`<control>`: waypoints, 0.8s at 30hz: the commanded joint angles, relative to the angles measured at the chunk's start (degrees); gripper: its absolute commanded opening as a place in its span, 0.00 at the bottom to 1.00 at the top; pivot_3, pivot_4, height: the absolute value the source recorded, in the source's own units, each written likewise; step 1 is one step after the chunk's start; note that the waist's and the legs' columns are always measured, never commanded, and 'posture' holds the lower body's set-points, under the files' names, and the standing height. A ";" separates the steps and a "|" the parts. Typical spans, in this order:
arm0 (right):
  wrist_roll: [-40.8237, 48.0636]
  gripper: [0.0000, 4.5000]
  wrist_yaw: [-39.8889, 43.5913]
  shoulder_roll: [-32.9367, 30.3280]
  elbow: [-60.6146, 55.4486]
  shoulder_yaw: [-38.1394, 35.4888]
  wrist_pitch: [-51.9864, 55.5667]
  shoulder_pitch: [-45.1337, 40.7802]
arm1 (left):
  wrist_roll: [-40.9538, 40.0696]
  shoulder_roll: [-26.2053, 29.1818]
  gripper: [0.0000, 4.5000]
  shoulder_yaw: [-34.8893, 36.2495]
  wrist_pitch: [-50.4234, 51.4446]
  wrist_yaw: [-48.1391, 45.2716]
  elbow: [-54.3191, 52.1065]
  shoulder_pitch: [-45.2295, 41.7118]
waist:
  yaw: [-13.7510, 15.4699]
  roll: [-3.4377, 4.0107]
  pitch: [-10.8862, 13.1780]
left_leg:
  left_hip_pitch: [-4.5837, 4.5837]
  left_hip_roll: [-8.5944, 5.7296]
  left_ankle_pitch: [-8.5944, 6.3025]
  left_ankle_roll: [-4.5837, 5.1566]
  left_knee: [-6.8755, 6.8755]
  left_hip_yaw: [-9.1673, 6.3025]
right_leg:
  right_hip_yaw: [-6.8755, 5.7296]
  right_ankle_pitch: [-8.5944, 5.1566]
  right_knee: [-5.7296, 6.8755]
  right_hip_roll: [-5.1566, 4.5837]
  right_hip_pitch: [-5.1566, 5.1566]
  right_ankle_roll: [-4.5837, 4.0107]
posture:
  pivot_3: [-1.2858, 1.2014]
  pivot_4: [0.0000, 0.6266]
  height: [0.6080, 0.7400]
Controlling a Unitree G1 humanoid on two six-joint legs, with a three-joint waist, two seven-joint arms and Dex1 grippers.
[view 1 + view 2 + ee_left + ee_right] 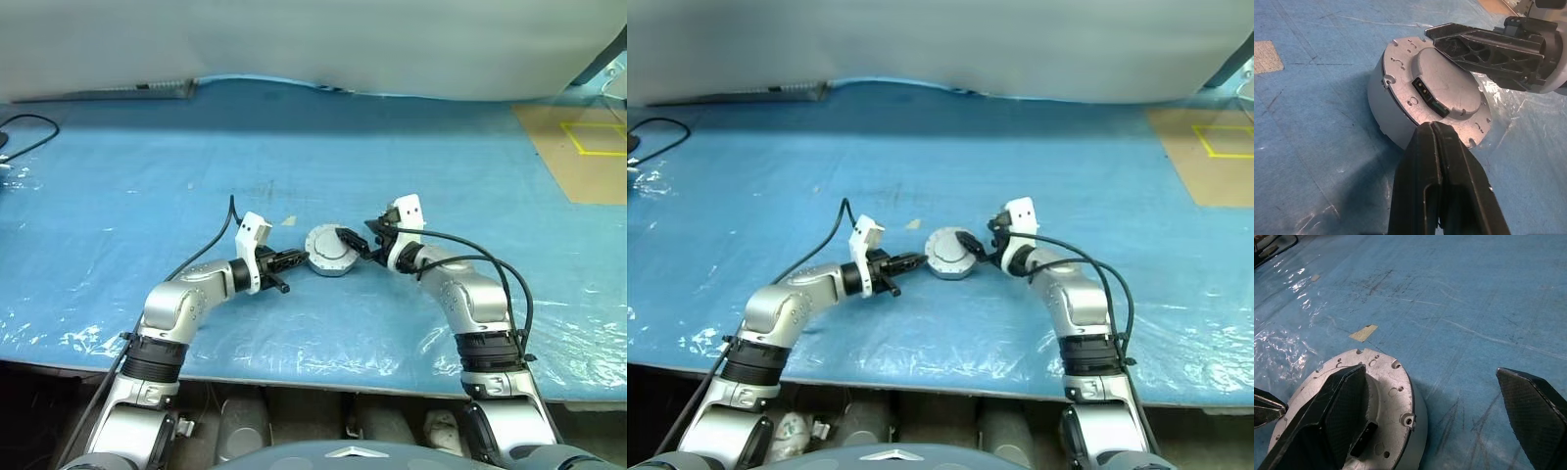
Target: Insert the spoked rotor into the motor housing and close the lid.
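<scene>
Motor housing [328, 251], closed and silver, lies on the blue table cover [147, 176] between both arms. Left gripper [291, 260] reaches level from the left, fingers pressed together, tips at its rim. Right gripper [355, 242] reaches from the right, fingers wide apart, one above the top.

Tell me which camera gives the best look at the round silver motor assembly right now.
The left wrist view: the round silver assembly shows its flat top, dark connector slot and side wall. The right wrist view has one finger of the right gripper over part of it. In the head views it is small, between both grippers.
</scene>
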 commanded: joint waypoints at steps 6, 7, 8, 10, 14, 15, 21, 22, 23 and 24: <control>13.36 1.00 -0.91 2.04 -0.09 -8.44 19.71 -0.18 | 0.73 -0.06 0.00 -0.16 -0.14 0.10 0.53 0.34 | 0.03 0.00 0.00 | 0.02 0.00 0.00 0.00 0.00 0.00 | 0.01 0.00 0.00 0.00 0.01 0.00 | 0.52 0.24 1.00; 14.44 1.00 -1.21 2.23 -0.08 -9.14 21.61 -0.13 | 0.73 -0.07 0.00 -0.16 -0.17 0.09 0.58 0.33 | 0.04 0.00 -0.01 | 0.02 0.00 0.00 0.00 0.00 0.00 | 0.01 0.00 0.01 0.00 0.02 0.00 | 0.52 0.24 1.00; 15.34 1.00 -1.49 2.49 -0.04 -9.78 23.06 -0.07 | 0.75 -0.08 0.00 -0.17 -0.21 0.07 0.63 0.32 | 0.04 0.00 -0.01 | 0.05 0.00 0.00 0.00 0.00 0.00 | 0.01 0.00 0.01 0.00 0.04 0.00 | 0.52 0.24 1.00; 17.43 1.00 -2.55 3.68 0.47 -11.80 25.98 -0.07 | 0.75 -0.11 0.00 -0.20 -0.29 0.01 0.77 0.27 | 0.05 0.00 -0.01 | 0.11 0.00 0.00 0.00 0.00 0.00 | 0.01 0.00 0.00 0.00 0.08 0.00 | 0.52 0.24 1.00; 21.52 1.00 -5.48 6.95 3.47 -17.64 29.99 -1.53 | 0.77 -0.14 0.00 -0.30 -0.45 -0.12 0.92 0.29 | 0.06 0.01 -0.01 | 0.17 0.01 0.00 -0.01 -0.01 0.01 | 0.01 -0.01 0.00 0.00 0.11 -0.01 | 0.52 0.24 1.00; 22.35 1.00 -6.28 7.61 4.50 -19.10 30.69 -2.13 | 0.79 -0.16 0.00 -0.33 -0.50 -0.14 0.96 0.29 | 0.05 0.01 -0.01 | 0.17 0.01 0.00 -0.01 -0.01 0.02 | 0.01 0.00 0.00 -0.01 0.11 -0.01 | 0.52 0.24 1.00; 25.82 0.71 -8.82 8.99 8.75 -24.15 34.88 -4.01 | 1.00 -0.29 0.00 -0.33 -0.68 -0.04 0.92 0.67 | 0.08 0.02 -0.01 | 0.18 0.00 0.00 -0.02 -0.05 0.03 | 0.02 -0.01 -0.02 -0.01 0.11 -0.01 | 0.52 0.24 1.00; 26.55 0.63 -8.78 8.97 9.17 -24.87 35.56 -3.95 | 1.01 -0.28 0.00 -0.28 -0.69 -0.04 0.90 0.77 | 0.09 0.02 -0.01 | 0.18 0.00 0.00 -0.02 -0.07 0.03 | 0.02 -0.01 -0.03 -0.01 0.11 -0.01 | 0.52 0.24 1.00; 27.16 0.56 -8.75 8.91 9.48 -25.49 36.17 -3.86 | 1.01 -0.27 0.00 -0.23 -0.70 -0.03 0.89 0.86 | 0.09 0.03 -0.02 | 0.17 0.00 0.00 -0.02 -0.08 0.03 | 0.01 -0.01 -0.04 -0.01 0.10 -0.01 | 0.52 0.24 1.00; 27.72 0.48 -8.69 8.73 9.74 -26.03 36.81 -3.62 | 1.01 -0.25 0.00 -0.14 -0.69 -0.03 0.87 0.96 | 0.09 0.05 -0.02 | 0.18 0.00 0.00 -0.02 -0.10 0.03 | 0.01 -0.01 -0.04 -0.01 0.10 -0.01 | 0.52 0.24 1.00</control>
